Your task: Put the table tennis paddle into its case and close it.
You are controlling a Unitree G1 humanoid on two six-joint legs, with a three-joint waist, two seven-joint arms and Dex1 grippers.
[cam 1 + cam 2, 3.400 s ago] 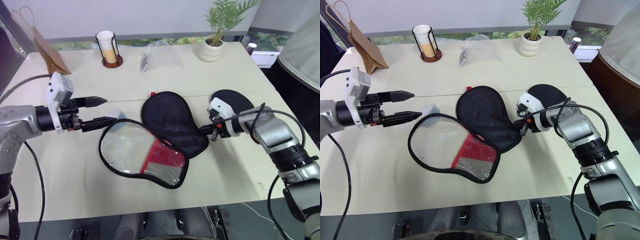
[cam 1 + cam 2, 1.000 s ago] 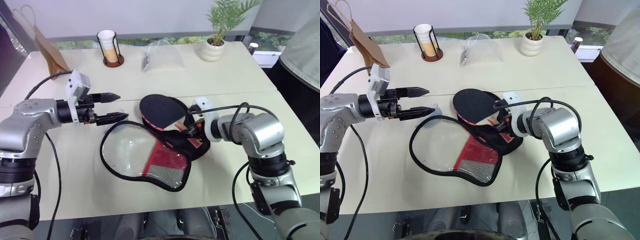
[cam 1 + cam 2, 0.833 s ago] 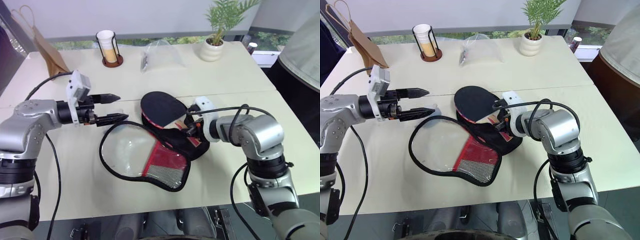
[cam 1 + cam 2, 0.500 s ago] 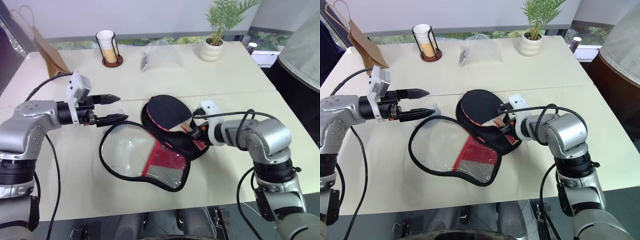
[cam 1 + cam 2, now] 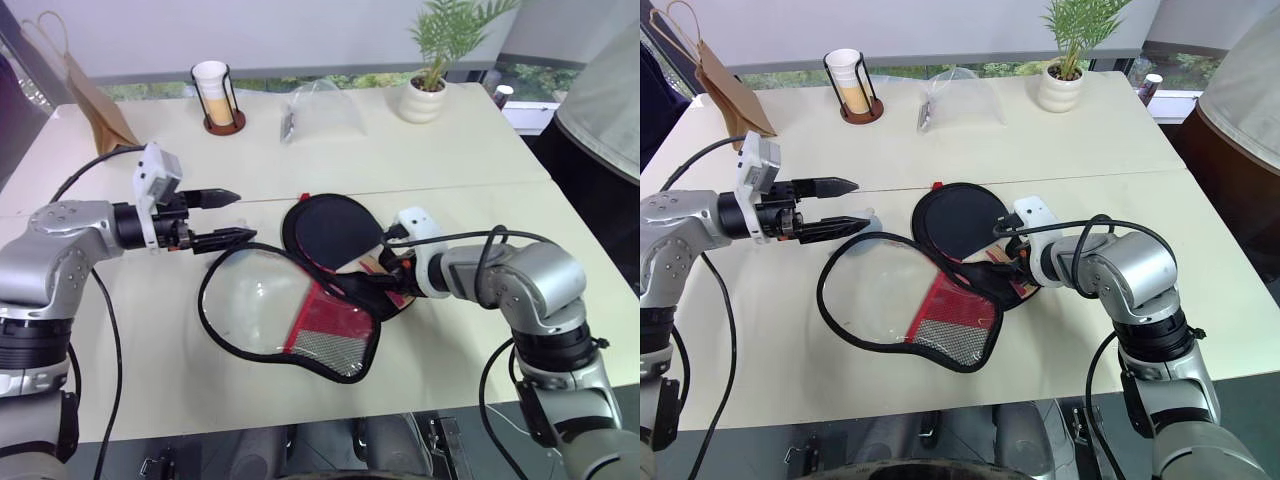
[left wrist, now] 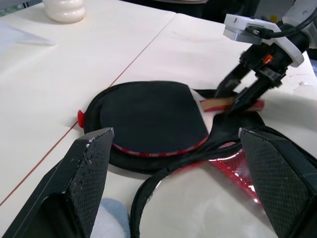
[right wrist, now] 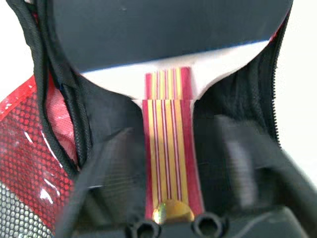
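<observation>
I judge the first half of the job about done: the table tennis paddle (image 5: 333,229) lies flat in the open lower half of the case (image 5: 290,318), its round black face inside the zipper rim and its striped wooden handle (image 7: 171,158) running down into the narrow neck of the pouch. My right tool (image 5: 390,270) sits at the butt of that handle with its fingers spread to either side of it, so it reads to me as apart and no longer clamping the wood, though I cannot tell whether a finger touches it. My left tool (image 5: 228,216) hovers over the worktop (image 5: 460,150) just beside the case's flipped-over lid, its two fingers wide apart and holding nothing. What I see left is the whole closing: the clear-and-red lid lies folded out flat toward my left side, the zipper is fully undone, and the flap has to be swung over the paddle and zipped round.
</observation>
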